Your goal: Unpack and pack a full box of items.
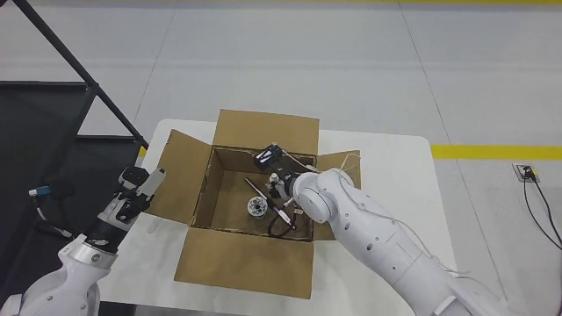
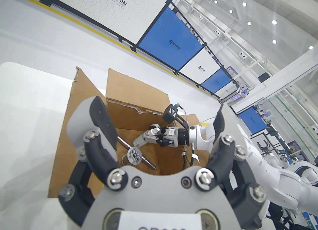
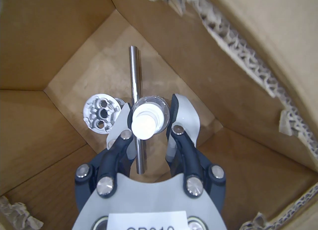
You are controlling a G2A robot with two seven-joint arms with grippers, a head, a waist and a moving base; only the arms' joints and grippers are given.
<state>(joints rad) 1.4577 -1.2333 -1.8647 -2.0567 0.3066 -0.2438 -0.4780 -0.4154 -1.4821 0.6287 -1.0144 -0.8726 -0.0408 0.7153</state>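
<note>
The right end effector (image 3: 150, 114) is inside the open box (image 1: 246, 263) on the tabletop (image 1: 391, 162), clamped on a small white-capped bottle (image 3: 146, 124) over a steel rod (image 3: 135, 67) that lies on the box floor, a white disc (image 3: 100, 114) just beside it. The left end effector (image 1: 143, 178) hangs spread wide and empty near the box's left flap

Light: bright and even, from rows of ceiling lamps (image 2: 274, 22).
Glare: the white tabletop (image 2: 24, 116) washes out; a bright streak runs along the steel rod (image 3: 135, 71).
Shadow: the box (image 1: 202, 202) interior is darker, soft-edged.
Distortion: wall panels (image 2: 171, 42) bow in the left wrist view.
</note>
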